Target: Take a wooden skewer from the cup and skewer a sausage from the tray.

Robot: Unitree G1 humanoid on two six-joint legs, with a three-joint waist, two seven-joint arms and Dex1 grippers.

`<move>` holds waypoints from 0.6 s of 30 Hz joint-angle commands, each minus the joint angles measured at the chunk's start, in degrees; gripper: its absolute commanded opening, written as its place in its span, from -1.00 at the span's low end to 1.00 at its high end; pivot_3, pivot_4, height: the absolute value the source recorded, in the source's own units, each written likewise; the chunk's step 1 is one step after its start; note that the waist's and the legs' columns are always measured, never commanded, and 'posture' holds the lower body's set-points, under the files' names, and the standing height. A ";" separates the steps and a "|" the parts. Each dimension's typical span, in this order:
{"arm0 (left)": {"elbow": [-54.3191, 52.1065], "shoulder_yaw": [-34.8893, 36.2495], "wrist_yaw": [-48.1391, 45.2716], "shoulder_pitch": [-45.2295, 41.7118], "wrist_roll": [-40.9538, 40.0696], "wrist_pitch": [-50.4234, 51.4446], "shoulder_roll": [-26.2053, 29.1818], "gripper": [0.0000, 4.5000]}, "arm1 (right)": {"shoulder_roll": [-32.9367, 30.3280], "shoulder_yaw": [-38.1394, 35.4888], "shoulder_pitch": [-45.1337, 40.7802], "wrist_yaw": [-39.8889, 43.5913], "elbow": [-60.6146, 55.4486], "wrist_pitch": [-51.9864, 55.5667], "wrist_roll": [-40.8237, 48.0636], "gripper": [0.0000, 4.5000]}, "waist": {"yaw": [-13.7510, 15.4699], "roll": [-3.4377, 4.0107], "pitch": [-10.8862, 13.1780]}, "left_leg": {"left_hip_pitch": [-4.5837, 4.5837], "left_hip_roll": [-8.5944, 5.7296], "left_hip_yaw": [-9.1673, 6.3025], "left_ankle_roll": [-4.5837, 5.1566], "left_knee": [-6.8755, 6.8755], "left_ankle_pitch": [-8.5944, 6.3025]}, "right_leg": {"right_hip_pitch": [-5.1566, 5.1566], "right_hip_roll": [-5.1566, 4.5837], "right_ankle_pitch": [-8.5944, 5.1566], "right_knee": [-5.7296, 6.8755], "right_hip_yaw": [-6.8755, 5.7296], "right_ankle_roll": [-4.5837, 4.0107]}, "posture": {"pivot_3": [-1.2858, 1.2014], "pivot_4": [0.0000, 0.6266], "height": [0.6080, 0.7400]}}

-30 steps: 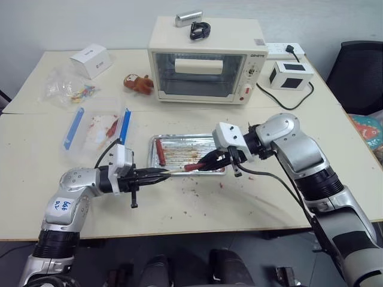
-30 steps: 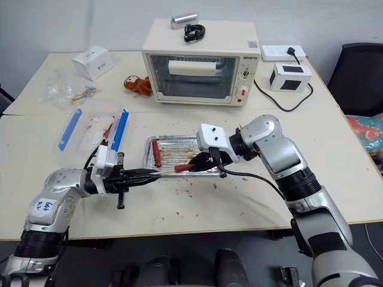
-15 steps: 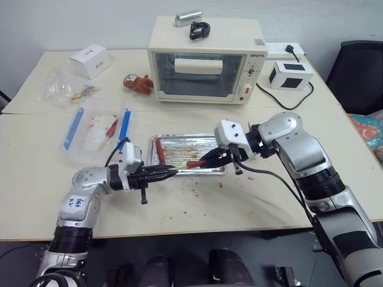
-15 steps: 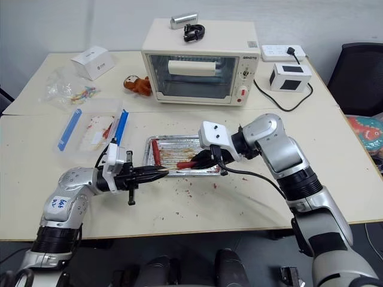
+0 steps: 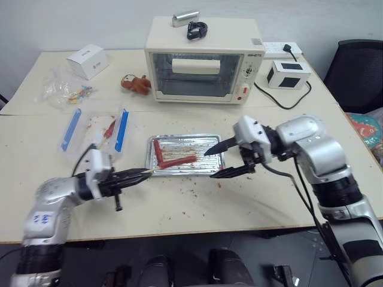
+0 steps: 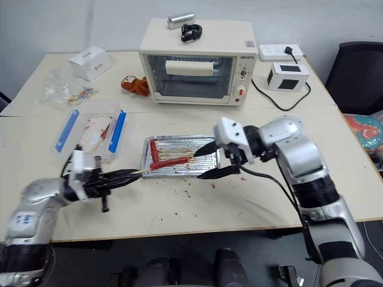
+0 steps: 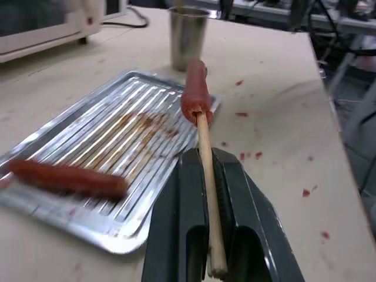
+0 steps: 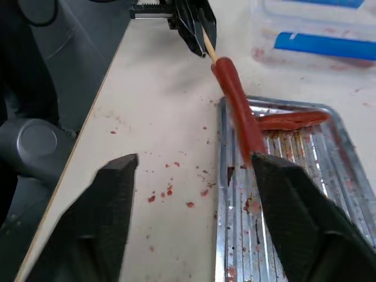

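Note:
My left gripper (image 5: 136,174) is shut on the wooden skewer (image 7: 207,176) near the tray's left end. The skewer's tip is pushed into a brownish-red sausage (image 5: 178,161), which hangs low over the ribbed metal tray (image 5: 206,142). My right gripper (image 5: 208,165) stands open at the tray's right end, its jaws spread wide on either side of the sausage's far tip, not touching it. A second, redder sausage (image 5: 157,151) lies in the tray's left part. The steel cup (image 7: 188,35) stands on the table beyond the tray's far corner.
A cream toaster oven (image 5: 203,60) stands behind the tray. A clear box with blue clips (image 5: 96,128) lies to the left, with a plastic bag (image 5: 63,89) and a white carton (image 5: 88,60) farther back. Red crumbs dot the table (image 5: 197,194). A black chair (image 5: 359,66) is at the right.
My right gripper has opened, let go of the sausage and drawn back to the right. My left arm has pulled left with the skewer, the sausage staying on its tip.

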 commanded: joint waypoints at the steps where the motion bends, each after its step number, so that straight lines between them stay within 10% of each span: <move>1: -3.48 5.63 1.83 3.95 -3.90 1.18 0.74 -1.00 | -0.43 -7.52 4.72 -2.48 -5.69 -1.78 6.19 0.91 | 0.25 -0.01 0.00 | 0.00 -0.04 -0.02 0.02 0.02 -0.01 | 0.02 -0.06 0.00 0.00 -0.02 0.00 | 0.03 -0.52 1.00; 10: -0.81 23.23 29.90 3.74 -7.13 -1.48 -11.16 -1.00 | 8.60 -22.48 29.79 -19.78 -20.11 -5.14 17.39 0.99 | 0.65 -0.13 -0.06 | 0.11 -0.08 -0.06 0.12 0.04 -0.10 | 0.18 -0.40 0.01 -0.01 -0.05 0.02 | 0.03 -0.52 1.00; 18: 7.30 19.28 40.44 -6.41 -2.55 -2.10 -11.55 -1.00 | 14.77 -20.41 36.41 -28.80 -23.27 -19.24 9.99 0.99 | 0.99 -0.30 -0.16 | 0.20 -0.19 0.03 0.11 0.03 -0.10 | 0.20 -0.16 0.02 0.01 0.02 0.04 | 0.03 -0.52 1.00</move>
